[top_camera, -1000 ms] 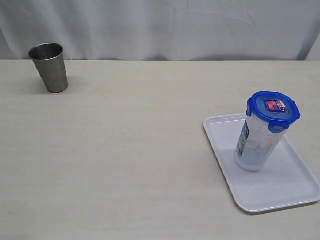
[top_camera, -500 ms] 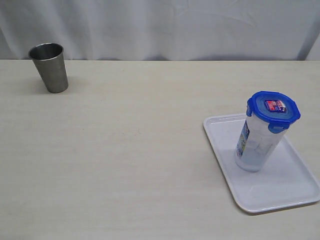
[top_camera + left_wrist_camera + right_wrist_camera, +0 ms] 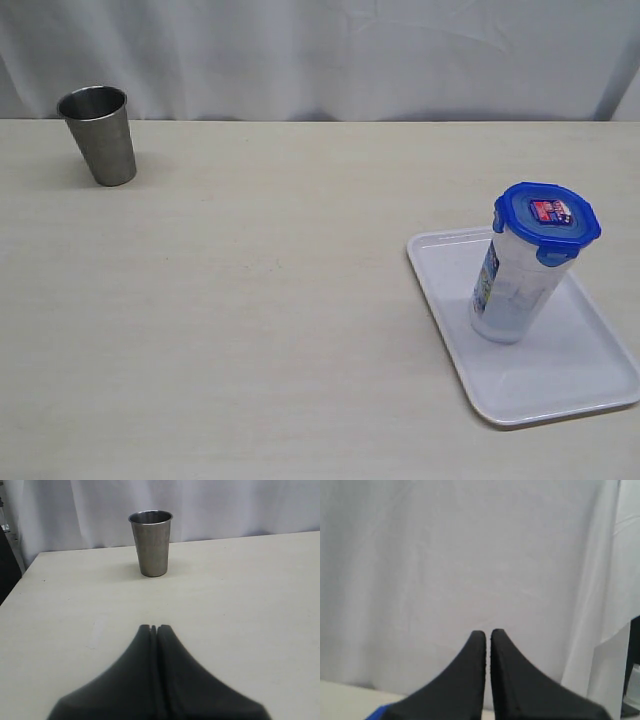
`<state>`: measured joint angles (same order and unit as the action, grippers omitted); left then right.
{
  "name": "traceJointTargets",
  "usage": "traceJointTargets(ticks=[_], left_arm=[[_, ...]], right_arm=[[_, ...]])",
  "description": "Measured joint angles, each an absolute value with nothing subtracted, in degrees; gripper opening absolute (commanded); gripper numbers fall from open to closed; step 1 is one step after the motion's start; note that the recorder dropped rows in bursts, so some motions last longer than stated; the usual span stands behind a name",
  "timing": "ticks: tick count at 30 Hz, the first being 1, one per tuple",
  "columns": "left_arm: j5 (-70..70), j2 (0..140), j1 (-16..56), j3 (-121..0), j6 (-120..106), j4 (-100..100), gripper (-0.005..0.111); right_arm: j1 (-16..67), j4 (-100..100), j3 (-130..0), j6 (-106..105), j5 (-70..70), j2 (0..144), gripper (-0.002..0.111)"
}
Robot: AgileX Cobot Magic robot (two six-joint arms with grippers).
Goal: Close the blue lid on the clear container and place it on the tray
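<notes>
The clear container [image 3: 515,292] stands upright on the white tray [image 3: 560,375] at the right of the exterior view, a label on its left side. The blue lid [image 3: 546,218] sits on top of it, sticker facing up. Neither arm shows in the exterior view. My left gripper [image 3: 154,628] is shut and empty, well above the bare table, pointing toward the steel cup. My right gripper [image 3: 488,632] is shut and empty, pointing at the white curtain; a sliver of the blue lid [image 3: 376,713] shows at the edge of its view.
A steel cup [image 3: 98,134] stands upright at the far left back of the table; the steel cup [image 3: 151,543] also shows ahead of the left gripper. A white curtain [image 3: 320,55] hangs behind the table. The tray lies near the table's right front corner.
</notes>
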<state>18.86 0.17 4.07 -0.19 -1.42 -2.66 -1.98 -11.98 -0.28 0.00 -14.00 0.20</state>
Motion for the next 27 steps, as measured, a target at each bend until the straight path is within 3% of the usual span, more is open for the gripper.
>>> traceJointTargets(ticks=[13, 27], left_arm=[[18.9, 0.2, 4.1, -0.2, -1.4, -2.7, 0.000], [18.9, 0.2, 4.1, -0.2, -1.4, -2.7, 0.000]], right_arm=[[-2.0, -12.6, -0.2, 0.5, 7.9, 0.2, 0.004], [-2.0, -12.6, -0.2, 7.9, 18.7, 0.2, 0.004]])
